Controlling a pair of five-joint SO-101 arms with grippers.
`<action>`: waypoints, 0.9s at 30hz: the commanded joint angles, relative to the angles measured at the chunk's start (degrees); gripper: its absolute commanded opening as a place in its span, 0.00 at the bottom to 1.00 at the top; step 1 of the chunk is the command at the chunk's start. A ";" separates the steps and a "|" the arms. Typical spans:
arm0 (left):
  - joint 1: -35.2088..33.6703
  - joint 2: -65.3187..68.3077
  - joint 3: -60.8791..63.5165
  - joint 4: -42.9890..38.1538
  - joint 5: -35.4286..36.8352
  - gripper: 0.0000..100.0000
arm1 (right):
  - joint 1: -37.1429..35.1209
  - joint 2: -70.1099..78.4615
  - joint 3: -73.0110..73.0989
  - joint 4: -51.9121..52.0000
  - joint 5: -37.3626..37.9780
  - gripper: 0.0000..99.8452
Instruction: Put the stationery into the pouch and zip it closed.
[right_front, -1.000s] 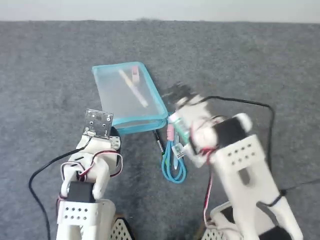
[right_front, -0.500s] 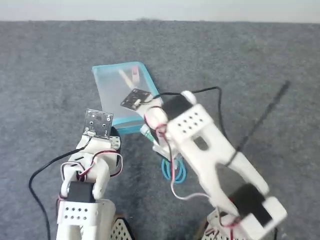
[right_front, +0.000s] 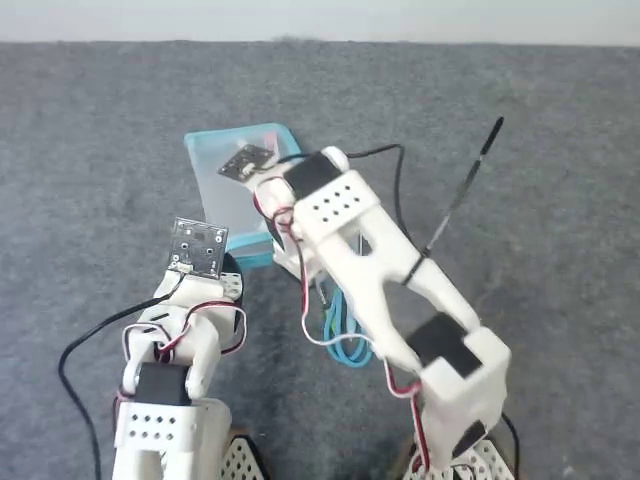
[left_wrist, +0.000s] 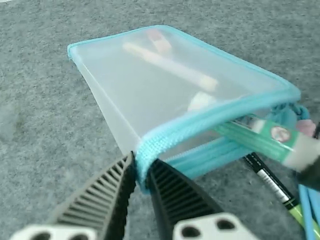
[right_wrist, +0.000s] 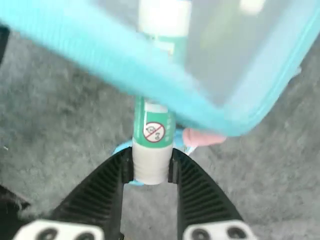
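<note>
The translucent, blue-edged pouch (left_wrist: 150, 85) lay on the grey desk (right_front: 520, 150), and the left hand (left_wrist: 141, 169) pinched its zipper edge at one corner. The right hand (right_wrist: 151, 159) gripped a green and white marker (right_wrist: 152, 132), whose front end was inside the pouch's open mouth.

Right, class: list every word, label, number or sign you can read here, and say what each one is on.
No words or numbers can be read.
Sign, no text: a red crossed circle on the green stick.
White print on the black pen: too small to read.
On the pouch: no print seen.
</note>
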 joint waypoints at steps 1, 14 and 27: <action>0.70 -0.70 -2.68 -0.79 -0.62 0.01 | -0.13 3.30 -11.96 2.33 -3.25 0.01; 0.70 -0.62 -2.33 -0.79 -0.70 0.01 | -0.13 9.54 -27.25 1.71 -8.00 0.23; 0.62 -0.62 -2.15 -0.97 -0.79 0.01 | 7.34 1.89 -35.87 5.23 -10.20 0.24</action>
